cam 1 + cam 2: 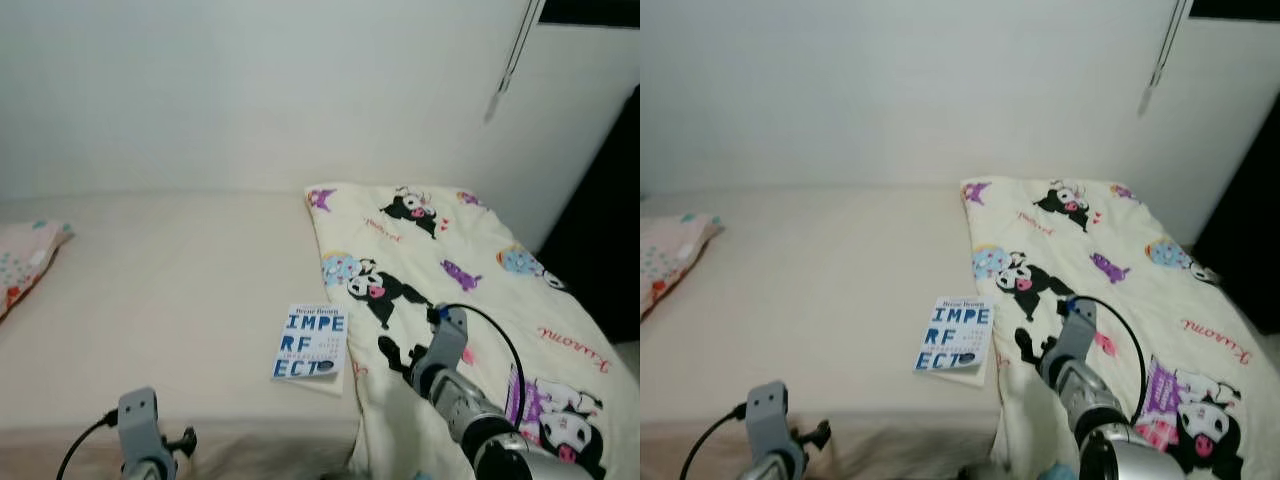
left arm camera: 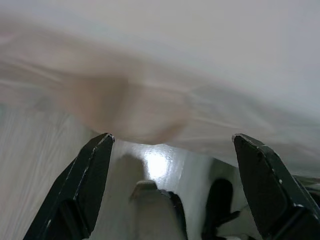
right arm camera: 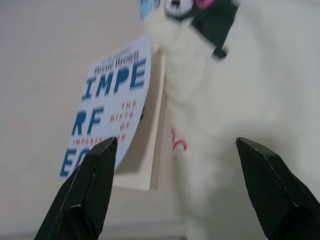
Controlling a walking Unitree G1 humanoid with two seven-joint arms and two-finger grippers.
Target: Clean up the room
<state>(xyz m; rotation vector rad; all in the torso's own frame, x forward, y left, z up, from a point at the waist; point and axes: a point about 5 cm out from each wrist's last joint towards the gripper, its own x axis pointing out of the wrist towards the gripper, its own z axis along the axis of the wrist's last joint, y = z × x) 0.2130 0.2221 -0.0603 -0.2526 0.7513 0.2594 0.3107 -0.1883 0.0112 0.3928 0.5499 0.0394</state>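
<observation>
Book [image 1: 311, 343] lay on the bed [image 1: 170, 290] at the blanket's [image 1: 450, 280] nine o'clock edge. I had the right claw [image 3: 175, 190] spread wide and empty, aimed at it; left claw [image 2: 170, 185] was released low. Next, I judged, advance toward eleven o'clock and clamp the cover.

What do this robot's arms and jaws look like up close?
Both arms are silver-grey metal. The right arm carries a looping black cable, and the left arm has a black cable too. Each ends in two long black fingers, tapered and finely textured; the left gripper's fingers are alike.
</observation>
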